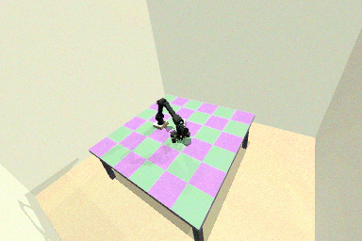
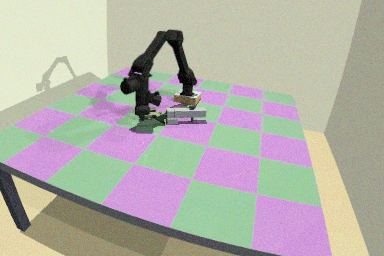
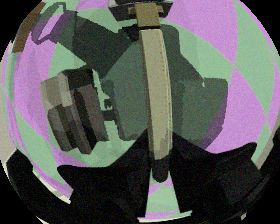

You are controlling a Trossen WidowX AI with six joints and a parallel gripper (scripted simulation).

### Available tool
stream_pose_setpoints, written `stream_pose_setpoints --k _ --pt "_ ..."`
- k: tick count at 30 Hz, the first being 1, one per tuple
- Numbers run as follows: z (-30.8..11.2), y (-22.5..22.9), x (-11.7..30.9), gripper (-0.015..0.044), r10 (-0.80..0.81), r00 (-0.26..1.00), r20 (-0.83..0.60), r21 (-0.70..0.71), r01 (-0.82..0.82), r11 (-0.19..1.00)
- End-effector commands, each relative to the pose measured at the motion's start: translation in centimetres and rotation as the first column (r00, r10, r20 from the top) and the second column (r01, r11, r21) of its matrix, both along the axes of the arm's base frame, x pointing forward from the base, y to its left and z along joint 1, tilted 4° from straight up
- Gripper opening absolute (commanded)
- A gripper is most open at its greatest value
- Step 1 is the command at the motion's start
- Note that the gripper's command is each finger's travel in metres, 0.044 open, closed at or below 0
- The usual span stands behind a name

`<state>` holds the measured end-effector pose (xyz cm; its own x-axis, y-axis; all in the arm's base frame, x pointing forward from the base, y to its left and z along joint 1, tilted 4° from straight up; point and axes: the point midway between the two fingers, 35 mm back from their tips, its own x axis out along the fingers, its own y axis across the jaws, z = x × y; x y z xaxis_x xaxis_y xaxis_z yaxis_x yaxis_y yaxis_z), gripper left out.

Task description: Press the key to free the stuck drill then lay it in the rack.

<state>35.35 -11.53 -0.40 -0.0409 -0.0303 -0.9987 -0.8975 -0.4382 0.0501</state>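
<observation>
We've got the pale bar (image 3: 158, 90), perhaps the drill, clamped between the fingers of our gripper (image 1: 180, 136) (image 2: 143, 114) (image 3: 155, 132); its long axis runs away from them lengthwise. Outside, the grey block (image 2: 186, 113) sits just beside our hand; we're pulling away from it.

Robot test room, by the look of it: bare pale walls (image 1: 264, 40) (image 2: 225, 23), plain tan floor (image 1: 278, 172) (image 2: 317, 168), one dark-legged counter (image 1: 184, 177) (image 2: 225, 213) in green/purple checks, black robot arm (image 1: 171, 110) (image 2: 174, 38) on it.
</observation>
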Motion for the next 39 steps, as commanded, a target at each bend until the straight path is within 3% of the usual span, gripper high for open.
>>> stream_pose_setpoints --k 1,39 --pt "-0.1 -0.8 0.4 0.0000 0.003 1.000 -0.002 -0.004 -0.003 1.000" --pt "1.1 -0.3 0.1 0.0000 0.003 1.000 -0.002 -0.004 -0.003 1.000"
